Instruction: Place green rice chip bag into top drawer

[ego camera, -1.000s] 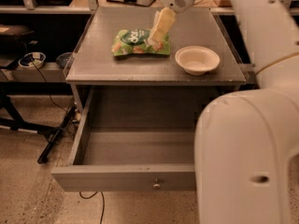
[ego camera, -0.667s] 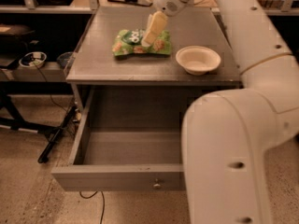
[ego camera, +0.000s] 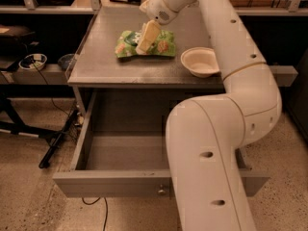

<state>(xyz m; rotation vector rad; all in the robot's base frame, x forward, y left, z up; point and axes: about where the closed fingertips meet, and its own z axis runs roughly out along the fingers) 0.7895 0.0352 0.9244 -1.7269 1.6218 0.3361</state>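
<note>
The green rice chip bag (ego camera: 126,46) lies flat on the grey cabinet top (ego camera: 110,71), left of centre. My gripper (ego camera: 144,46) reaches down from the back and its tips hang above the bag's middle, hiding part of it. The top drawer (ego camera: 113,184) is pulled out wide below the cabinet top, its inside bare, with a small round knob (ego camera: 161,191) on the front panel. My arm (ego camera: 216,143) curves over the drawer's right part and hides it.
A white round bowl (ego camera: 200,61) stands on the cabinet top, right of the bag. A small bowl with cables (ego camera: 32,60) sits on a low shelf at left. A black stand leg (ego camera: 57,141) and cable lie on the floor by the drawer's left side.
My gripper has moved left and down to above the middle of the bag. The bag, bowl and drawer have not moved.
</note>
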